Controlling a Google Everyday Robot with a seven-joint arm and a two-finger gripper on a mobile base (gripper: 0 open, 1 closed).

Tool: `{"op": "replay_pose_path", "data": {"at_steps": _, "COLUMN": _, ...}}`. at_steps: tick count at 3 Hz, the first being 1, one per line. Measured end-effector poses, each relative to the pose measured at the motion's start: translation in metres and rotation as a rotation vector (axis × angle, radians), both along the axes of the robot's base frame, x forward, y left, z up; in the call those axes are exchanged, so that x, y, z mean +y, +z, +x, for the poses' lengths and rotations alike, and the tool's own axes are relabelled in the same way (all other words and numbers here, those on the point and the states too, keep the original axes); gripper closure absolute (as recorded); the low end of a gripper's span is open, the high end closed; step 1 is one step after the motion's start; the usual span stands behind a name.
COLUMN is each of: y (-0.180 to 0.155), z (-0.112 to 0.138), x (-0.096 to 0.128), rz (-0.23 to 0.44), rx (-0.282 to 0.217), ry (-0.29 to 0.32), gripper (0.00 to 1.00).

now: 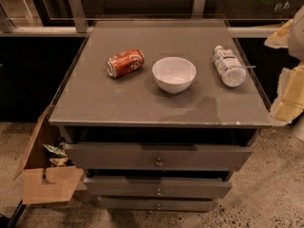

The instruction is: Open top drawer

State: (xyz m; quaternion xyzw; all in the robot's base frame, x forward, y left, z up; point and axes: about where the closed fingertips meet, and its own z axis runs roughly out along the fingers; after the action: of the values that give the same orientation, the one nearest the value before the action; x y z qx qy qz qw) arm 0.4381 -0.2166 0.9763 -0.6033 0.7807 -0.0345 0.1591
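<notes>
The top drawer [158, 156] is the widest of three matte grey fronts under the cabinet's grey top [95, 99]. It has a small round metal knob [158, 162] at its centre. A dark gap shows above its front, which seems to stand slightly forward. The two narrower drawer fronts [157, 188] lie below it. My gripper [290, 96] shows as pale cream parts at the right edge of the view, beside the cabinet's right side, higher than the knob and far to its right, touching nothing.
On the cabinet top lie a red can [124, 63] on its side, a white bowl [174, 73] and a plastic bottle [228, 66] on its side. An open cardboard box [45, 177] with scraps stands on the floor at the left. A dark wall and rail run behind.
</notes>
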Motion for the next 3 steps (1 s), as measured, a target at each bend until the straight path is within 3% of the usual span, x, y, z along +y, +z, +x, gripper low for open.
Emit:
{"op": "replay_pose_path", "data": {"at_steps": 1, "y": 0.000, "z": 0.000, "x": 0.000, "rz": 0.000, "rx": 0.000, "ry": 0.000, "gripper": 0.00}}
{"op": "replay_pose_path", "data": {"at_steps": 2, "y": -0.005, "z": -0.005, "x": 0.002, "rz": 0.052, "rx": -0.019, "ry": 0.031, "gripper": 0.00}}
{"op": "replay_pose_path", "data": {"at_steps": 3, "y": -0.043, "z": -0.024, "x": -0.006, "rz": 0.250, "rx": -0.050, "ry": 0.064, "gripper": 0.00}}
